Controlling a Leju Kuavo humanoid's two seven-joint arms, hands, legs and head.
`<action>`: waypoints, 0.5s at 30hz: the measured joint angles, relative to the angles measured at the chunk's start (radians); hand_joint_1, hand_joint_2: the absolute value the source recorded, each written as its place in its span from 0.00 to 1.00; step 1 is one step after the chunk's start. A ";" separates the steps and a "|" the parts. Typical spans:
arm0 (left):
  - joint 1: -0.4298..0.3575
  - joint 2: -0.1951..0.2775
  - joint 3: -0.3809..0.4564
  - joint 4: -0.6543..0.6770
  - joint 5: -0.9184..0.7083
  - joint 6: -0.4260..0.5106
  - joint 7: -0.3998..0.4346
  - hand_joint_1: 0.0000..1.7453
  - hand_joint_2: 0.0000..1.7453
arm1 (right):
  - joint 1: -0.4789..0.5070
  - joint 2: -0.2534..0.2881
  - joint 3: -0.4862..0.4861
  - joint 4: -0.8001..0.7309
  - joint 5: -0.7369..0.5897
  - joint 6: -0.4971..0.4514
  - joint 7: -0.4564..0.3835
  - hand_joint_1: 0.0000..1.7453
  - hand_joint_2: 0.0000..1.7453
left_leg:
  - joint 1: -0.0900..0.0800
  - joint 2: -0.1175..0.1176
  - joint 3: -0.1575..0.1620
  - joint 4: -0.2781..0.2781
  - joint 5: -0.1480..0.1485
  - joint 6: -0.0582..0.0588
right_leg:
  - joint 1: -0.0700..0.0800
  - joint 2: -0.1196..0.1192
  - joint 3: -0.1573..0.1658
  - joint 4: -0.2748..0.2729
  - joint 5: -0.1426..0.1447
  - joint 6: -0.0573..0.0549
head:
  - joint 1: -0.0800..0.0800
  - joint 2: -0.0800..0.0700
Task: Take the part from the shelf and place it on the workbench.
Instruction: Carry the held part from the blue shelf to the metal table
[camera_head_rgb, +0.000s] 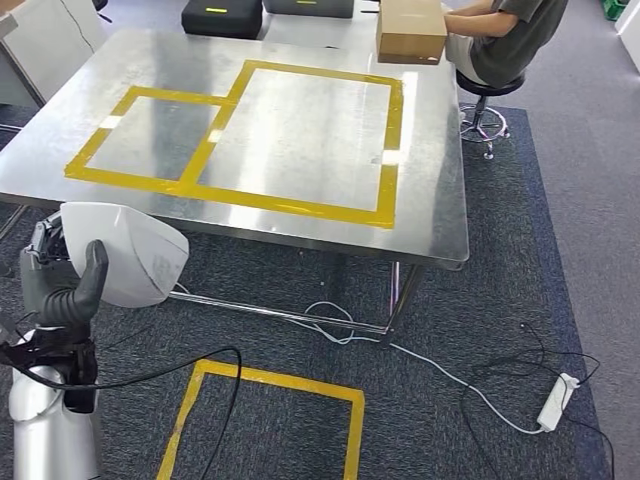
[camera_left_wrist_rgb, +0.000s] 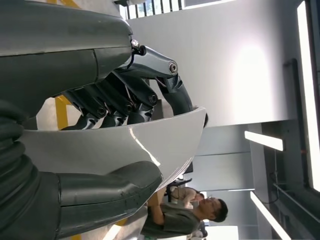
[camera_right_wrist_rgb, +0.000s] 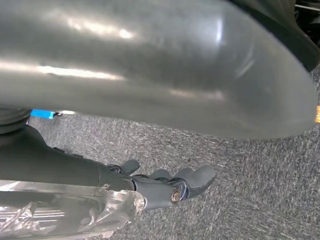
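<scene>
Left robot hand (camera_head_rgb: 75, 290) gripping white curved part (camera_head_rgb: 124, 252) between thumb and dark fingers (camera_left_wrist_rgb: 124, 102), held low in front of steel bench (camera_head_rgb: 434, 200) with yellow tape rectangles (camera_head_rgb: 249, 140), right robot hand (camera_right_wrist_rgb: 170, 185) hanging over carpet, fingers loosely extended, holding nothing

Left hand (camera_head_rgb: 72, 290) at lower left of frame gripped white curved part (camera_head_rgb: 124, 252), thumb over its near face; part hung off the near edge of the steel workbench (camera_head_rgb: 302, 130), above carpet; yellow tape rectangles (camera_head_rgb: 249, 140) marked the benchtop; cardboard box (camera_head_rgb: 410, 30) sat at upper centre-right; seated person (camera_head_rgb: 506, 35) beside it at upper right.
</scene>
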 joint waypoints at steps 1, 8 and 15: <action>-0.002 0.000 0.002 0.000 0.000 0.000 0.000 1.00 1.00 | 0.000 0.000 0.000 0.000 0.000 0.000 0.000 0.00 0.00 | 0.000 0.000 0.001 -0.001 0.000 0.000 | 0.000 0.000 0.000 0.000 0.000 0.000 | 0.000 0.000; -0.011 0.000 0.009 0.000 -0.001 0.000 0.000 1.00 1.00 | 0.000 -0.001 0.000 0.001 0.000 0.000 0.000 0.00 0.00 | 0.001 0.000 0.005 -0.007 0.002 -0.003 | 0.001 0.000 0.000 0.001 -0.001 -0.001 | 0.000 0.000; -0.018 0.000 0.015 0.002 -0.015 -0.001 0.008 1.00 1.00 | 0.000 -0.001 0.000 0.003 0.000 0.002 -0.001 0.00 0.00 | -0.001 0.000 0.006 -0.007 0.000 0.000 | -0.001 0.000 0.002 -0.001 -0.001 0.001 | 0.000 0.000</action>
